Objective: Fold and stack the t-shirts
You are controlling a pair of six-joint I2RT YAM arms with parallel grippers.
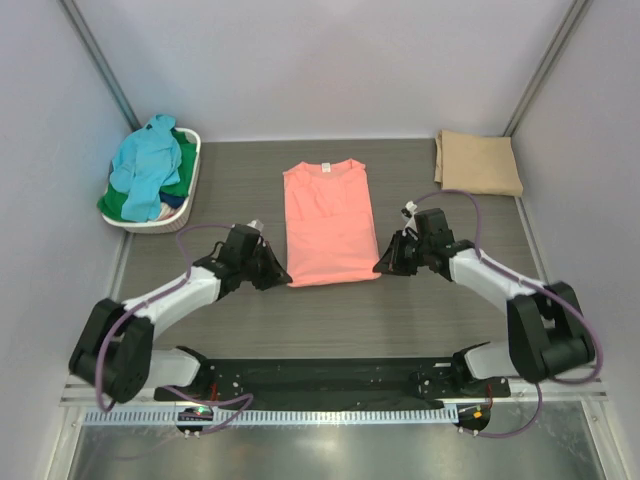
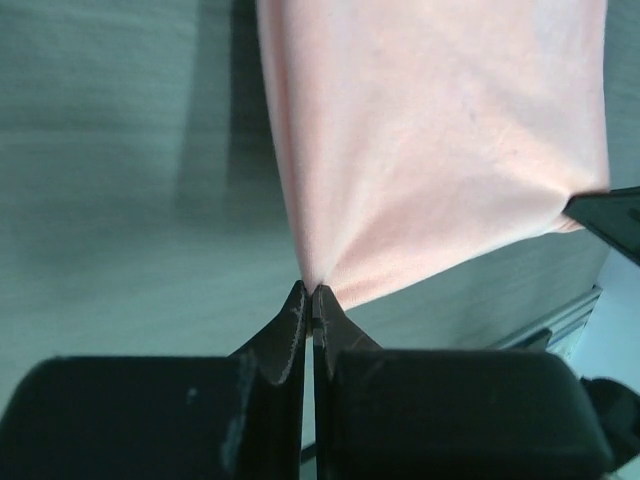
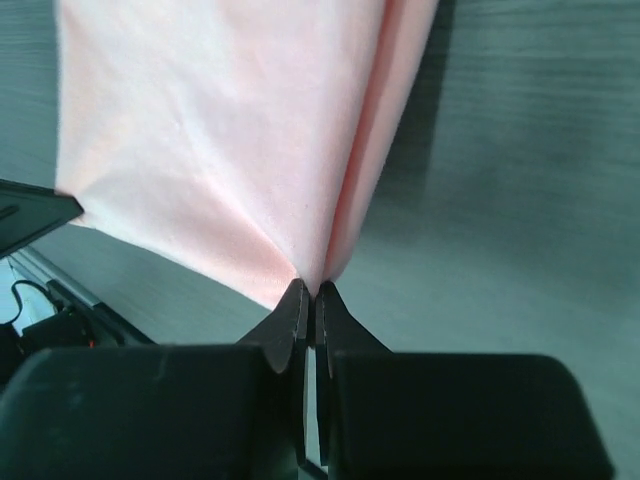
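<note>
T-shirts are heaped in the white slotted basket (image 1: 193,165) at the far left corner of the desk (image 1: 330,320). A light blue t-shirt (image 1: 148,165) is draped over the top of the pile, and a green t-shirt (image 1: 118,205) shows beneath it along the basket's near side.

Coming toward the middle, my left hand (image 1: 285,280) reaches in low from the near left, its arm stretched out over the desk. Its two fingers are pressed together on the near left corner of the salmon-pink t-shirt (image 1: 330,222). In my left wrist view the hand (image 2: 308,295) has the tips nipped tight on a point of the cloth (image 2: 440,130), and creases fan out from the pinch.

That shirt lies in the middle of the desk as a long, narrow rectangle, sleeves folded in. Its collar points at the far edge and its hem faces the near edge. Most of it rests flat on the desk.

My right hand (image 1: 381,267) comes in from the near right and mirrors the left. It is clamped on the shirt's near right corner. In my right wrist view the hand (image 3: 308,290) has its fingertips closed on the fabric (image 3: 210,130), which shows a doubled fold running up from the grip.

A tan t-shirt (image 1: 478,162) sits folded flat at the far right corner of the desk, well apart from both hands.
</note>
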